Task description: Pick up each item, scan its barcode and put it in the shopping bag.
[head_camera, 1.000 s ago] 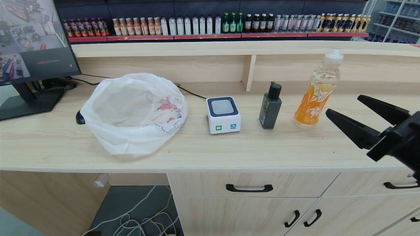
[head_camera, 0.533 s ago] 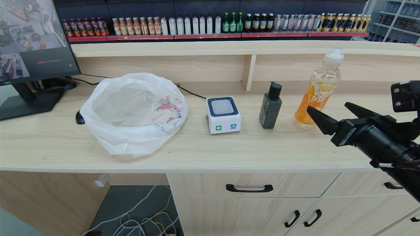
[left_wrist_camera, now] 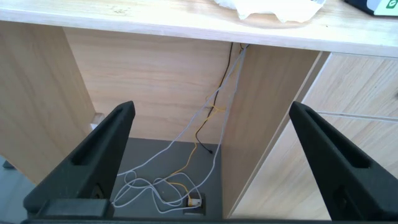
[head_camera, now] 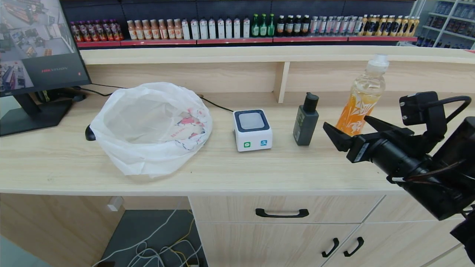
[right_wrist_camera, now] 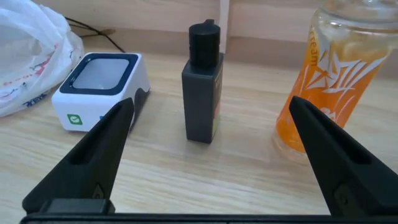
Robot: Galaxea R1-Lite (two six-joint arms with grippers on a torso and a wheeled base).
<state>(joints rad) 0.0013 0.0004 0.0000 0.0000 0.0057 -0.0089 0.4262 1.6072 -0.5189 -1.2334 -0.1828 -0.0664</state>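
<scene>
Orange bottle (head_camera: pixel 360 97) bears white label graphics, lettering seemingly unreadable.

My right gripper (head_camera: pixel 347 124) has swung in from the right end of the counter (head_camera: pixel 222 167), and its spread tips now sit before the orange drink bottle (head_camera: pixel 362 96), near the dark pump bottle (head_camera: pixel 305 124).

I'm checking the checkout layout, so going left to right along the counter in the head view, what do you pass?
monitor -> shopping bag -> barcode scanner -> dark pump bottle -> orange drink bottle
</scene>
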